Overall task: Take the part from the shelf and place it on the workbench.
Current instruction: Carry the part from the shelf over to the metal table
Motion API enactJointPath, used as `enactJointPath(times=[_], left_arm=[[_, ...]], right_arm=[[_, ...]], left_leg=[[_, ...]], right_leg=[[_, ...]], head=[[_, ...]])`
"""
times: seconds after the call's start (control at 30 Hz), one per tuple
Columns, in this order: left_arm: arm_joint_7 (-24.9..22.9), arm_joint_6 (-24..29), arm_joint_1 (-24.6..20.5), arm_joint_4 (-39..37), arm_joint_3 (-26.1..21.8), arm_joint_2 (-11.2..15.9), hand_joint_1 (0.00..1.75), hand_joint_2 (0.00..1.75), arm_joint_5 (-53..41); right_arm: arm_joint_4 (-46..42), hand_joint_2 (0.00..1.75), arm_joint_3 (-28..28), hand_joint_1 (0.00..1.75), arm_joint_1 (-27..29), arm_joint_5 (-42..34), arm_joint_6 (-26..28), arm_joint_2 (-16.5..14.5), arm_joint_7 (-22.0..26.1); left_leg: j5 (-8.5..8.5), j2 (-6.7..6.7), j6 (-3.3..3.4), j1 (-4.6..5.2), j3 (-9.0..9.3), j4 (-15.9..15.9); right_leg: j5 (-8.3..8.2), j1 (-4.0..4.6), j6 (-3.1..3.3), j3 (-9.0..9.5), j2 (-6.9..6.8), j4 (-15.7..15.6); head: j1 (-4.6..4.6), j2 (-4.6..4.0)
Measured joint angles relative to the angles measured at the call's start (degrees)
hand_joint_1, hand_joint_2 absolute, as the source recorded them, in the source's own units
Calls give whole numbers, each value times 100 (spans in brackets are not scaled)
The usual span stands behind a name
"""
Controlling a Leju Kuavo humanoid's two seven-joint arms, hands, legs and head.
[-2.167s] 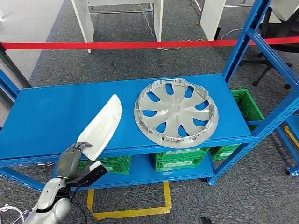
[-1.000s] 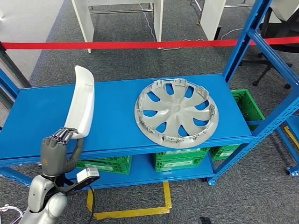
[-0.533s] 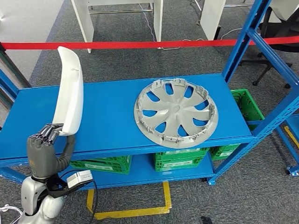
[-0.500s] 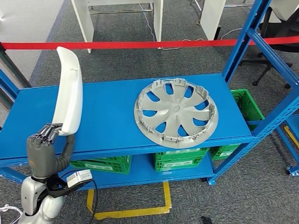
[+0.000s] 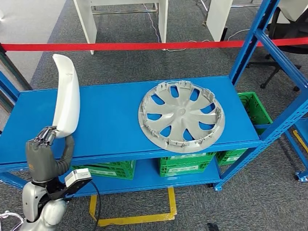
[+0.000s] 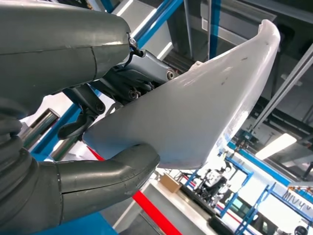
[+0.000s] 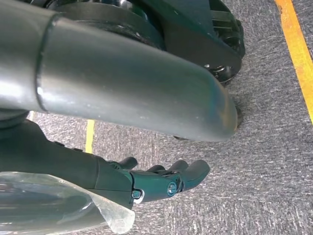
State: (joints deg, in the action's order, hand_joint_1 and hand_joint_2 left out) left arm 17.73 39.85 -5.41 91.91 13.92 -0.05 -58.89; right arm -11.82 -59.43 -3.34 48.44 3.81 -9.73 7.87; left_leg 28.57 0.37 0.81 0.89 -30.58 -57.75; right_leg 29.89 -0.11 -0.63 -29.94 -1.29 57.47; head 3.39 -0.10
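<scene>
Green plastic crates (image 5: 183, 165) sit on the lower level of the blue shelf (image 5: 109, 120), under its top board, and one more green crate (image 5: 254, 108) stands at the shelf's right end, behind the upright. What the crates hold cannot be made out, as the top board hides most of them.

On the top board lies a grey wheel cover (image 5: 181, 117), flat, towards the right half of the board and reaching close to its front edge.

The task's thing, a long white curved part (image 5: 67, 96), is off the shelf board and in the air above the shelf's left end. It stands nearly upright, its narrow rounded tip pointing up and away, its broad lower end down in the left hand (image 5: 45, 154). The left hand grips that lower end: the dark fingers (image 5: 45, 136) lie over one face of the part and the thick grey thumb (image 5: 68, 151) presses from the other side. In the left wrist view the white part (image 6: 191, 107) stretches away from the hand (image 6: 74, 161), with the thumb (image 6: 110, 171) laid against its underside and the fingers (image 6: 147, 68) closed on the opposite face. The hand sits in front of the shelf's front edge, low at the left, with the silver arm below it.

The right hand (image 7: 162, 181) hangs above grey carpet (image 7: 265, 161) beside a yellow floor line (image 7: 299, 54); its fingers are stretched out, slightly apart, and nothing is in them.

A red tape (image 5: 145, 46) is strung above the floor behind the shelf.
</scene>
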Motion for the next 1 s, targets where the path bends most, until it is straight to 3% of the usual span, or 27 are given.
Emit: enactJointPath(times=[0.2, 0.3, 0.4, 0.47, 0.53, 0.57, 0.6, 0.63, 0.67, 0.73, 0.77, 0.9, 0.93, 1.0], left_arm=[[-178, 0, -25, -81, 103, 149, 175, 175, 95], [-285, 0, -22, -118, 116, 279, 175, 175, 102], [-324, 0, -22, -140, 118, 373, 175, 175, 82], [-345, 1, -25, -156, 122, 396, 175, 175, 71], [-386, 2, -17, -192, 127, 412, 175, 175, 48], [-404, 2, -9, -218, 131, 424, 175, 175, 33], [-416, 2, -6, -243, 138, 438, 175, 175, 19], [-429, 2, -8, -267, 150, 453, 175, 175, 8], [-447, 2, -13, -288, 164, 464, 175, 175, 2], [-488, 2, -34, -318, 192, 486, 175, 175, -5], [-503, 2, -46, -326, 203, 497, 175, 175, -8], [-514, 4, -63, -346, 232, 550, 175, 175, -8], [-514, 4, -67, -350, 238, 561, 175, 175, -9], [-515, 4, -77, -356, 250, 578, 175, 175, -10]], right_arm=[[1, 0, 0, 0, -19, 40, -2, -9, 19], [2, 0, 0, 0, -34, 57, 24, -47, 19], [2, 0, 0, 0, -59, 62, 47, -80, 20], [2, 0, 0, 0, -65, 62, 54, -87, 19], [2, 0, -1, 0, -61, 58, 60, -90, 10], [2, 0, -1, 0, -57, 56, 66, -90, 3], [2, 0, -2, 0, -54, 53, 72, -90, -7], [2, 0, -3, 0, -52, 48, 78, -90, -19], [2, 0, -4, 0, -53, 43, 84, -90, -37], [9, 0, -6, 0, -58, 37, 91, -103, -89], [13, 0, -7, 0, -61, 37, 93, -111, -115], [20, 0, -13, 0, -53, 36, 95, -129, -156], [21, 0, -18, 0, -57, 36, 97, -132, -156], [22, 0, -32, 0, -72, 34, 101, -136, -156]], left_leg=[[3, 0, 5, 6, -2, -11], [13, -3, 48, 27, -16, -36], [-71, 0, 117, -15, 33, 100], [-143, 5, 158, -56, 66, 183], [-160, 3, 172, -64, 39, 180], [-160, 0, 170, -66, 28, 170], [-156, -4, 161, -73, 19, 157], [-145, -10, 144, -85, 14, 135], [-128, -16, 115, -100, 10, 104], [-90, -34, 30, -103, -37, 12], [-85, -43, -12, -97, -78, -33], [-56, -55, -152, -104, -206, -137], [73, -53, -180, -110, -260, -270], [501, -50, -227, -122, -471, -862]], right_leg=[[-5, -4, -7, 0, 1, -6], [-25, -19, -40, 1, -6, -27], [30, -5, -79, -34, 14, 16], [300, -12, -112, -260, 77, 460], [625, -39, -156, -643, 112, 1228], [680, -52, -176, -785, 114, 1489], [618, -66, -195, -831, 114, 1543], [443, -82, -212, -762, 113, 1357], [208, -101, -229, -604, 114, 996], [-67, -122, -235, -298, 157, 332], [-102, -123, -209, -234, 180, 179], [-149, -114, -36, -304, 191, 178], [-178, -121, 10, -332, 179, 170], [-235, -118, 91, -407, 154, 163]], head=[[0, 0], [-3, 1], [0, -1], [16, -1], [26, -1], [27, -1], [26, -1], [27, -1], [27, -1], [37, -1], [39, 0], [32, 2], [24, 2], [4, 1]])
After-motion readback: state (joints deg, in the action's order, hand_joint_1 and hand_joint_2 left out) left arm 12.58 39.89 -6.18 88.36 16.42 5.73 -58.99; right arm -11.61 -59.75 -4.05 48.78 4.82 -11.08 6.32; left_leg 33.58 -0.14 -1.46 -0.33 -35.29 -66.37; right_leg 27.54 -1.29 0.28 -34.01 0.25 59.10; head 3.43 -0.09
